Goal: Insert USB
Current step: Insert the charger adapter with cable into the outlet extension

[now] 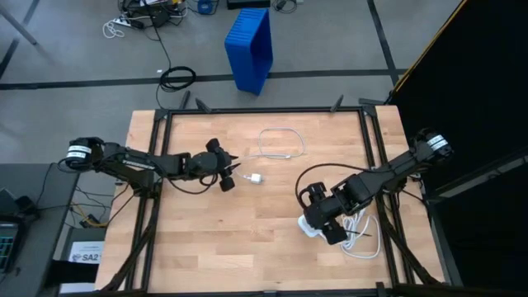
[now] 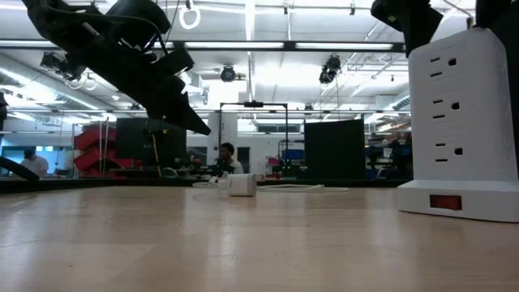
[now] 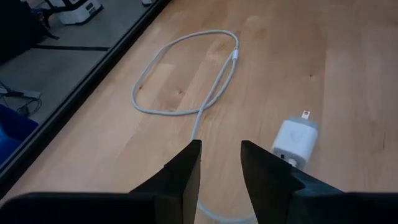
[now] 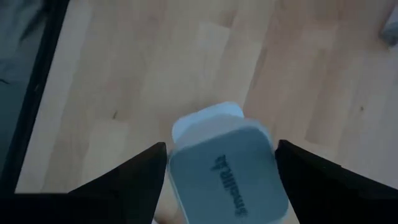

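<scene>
The thin white USB cable (image 1: 280,142) lies in a loose loop on the wooden table's far middle, and it also shows in the left wrist view (image 3: 186,74). A small white charger block (image 1: 256,178) lies near it, also seen in the left wrist view (image 3: 295,142). My left gripper (image 3: 221,158) is open, hanging above the cable's near stretch beside the charger, and touches nothing. A white socket tower (image 2: 462,113) stands upright on its base at the right. My right gripper (image 4: 221,168) is open, with one finger on each side of the tower's grey top (image 4: 227,174). My right gripper comes at the socket tower's top from above, pointing down, with a finger (image 4: 140,177) on each side of it. I cannot tell whether the fingers touch it. The tower stands upright on the table.
The thick white power cord (image 1: 360,235) lies coiled by the tower near the table's right edge. Black frame rails (image 1: 264,110) run round the table. A blue crate (image 1: 250,48) stands on the floor beyond the far edge. A person (image 2: 227,152) shows far behind.
</scene>
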`<move>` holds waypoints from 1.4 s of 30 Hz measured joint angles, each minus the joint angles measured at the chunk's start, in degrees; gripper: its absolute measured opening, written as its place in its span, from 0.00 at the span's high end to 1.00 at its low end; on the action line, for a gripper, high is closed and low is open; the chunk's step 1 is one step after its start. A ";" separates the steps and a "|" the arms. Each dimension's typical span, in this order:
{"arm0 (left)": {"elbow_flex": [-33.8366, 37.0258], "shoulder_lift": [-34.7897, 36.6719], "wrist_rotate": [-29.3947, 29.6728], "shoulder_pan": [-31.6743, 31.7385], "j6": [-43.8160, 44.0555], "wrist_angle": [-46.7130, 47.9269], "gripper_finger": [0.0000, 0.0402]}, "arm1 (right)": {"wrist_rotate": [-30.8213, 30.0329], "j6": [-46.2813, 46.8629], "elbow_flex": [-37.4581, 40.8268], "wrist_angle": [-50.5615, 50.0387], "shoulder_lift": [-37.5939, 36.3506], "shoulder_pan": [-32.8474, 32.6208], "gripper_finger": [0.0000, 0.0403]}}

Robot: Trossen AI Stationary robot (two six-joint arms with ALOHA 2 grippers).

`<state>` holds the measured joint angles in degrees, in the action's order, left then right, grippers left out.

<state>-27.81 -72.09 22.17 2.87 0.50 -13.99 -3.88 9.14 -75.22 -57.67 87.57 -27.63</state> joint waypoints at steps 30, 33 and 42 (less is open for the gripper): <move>0.00 -1.84 -1.05 0.02 -0.34 -1.49 0.75 | -1.53 5.12 -5.93 -3.82 3.98 1.57 0.19; 0.00 -1.84 -2.59 0.02 -0.34 -1.54 0.75 | -1.27 5.17 -5.95 -4.13 3.98 1.99 0.11; -0.02 -1.84 -2.80 0.02 -0.36 -1.52 0.75 | -0.96 4.72 -3.73 -6.76 4.28 2.66 0.03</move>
<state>-27.83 -73.93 19.38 2.89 0.14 -15.50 -4.83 13.87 -78.95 -64.42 91.85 -24.97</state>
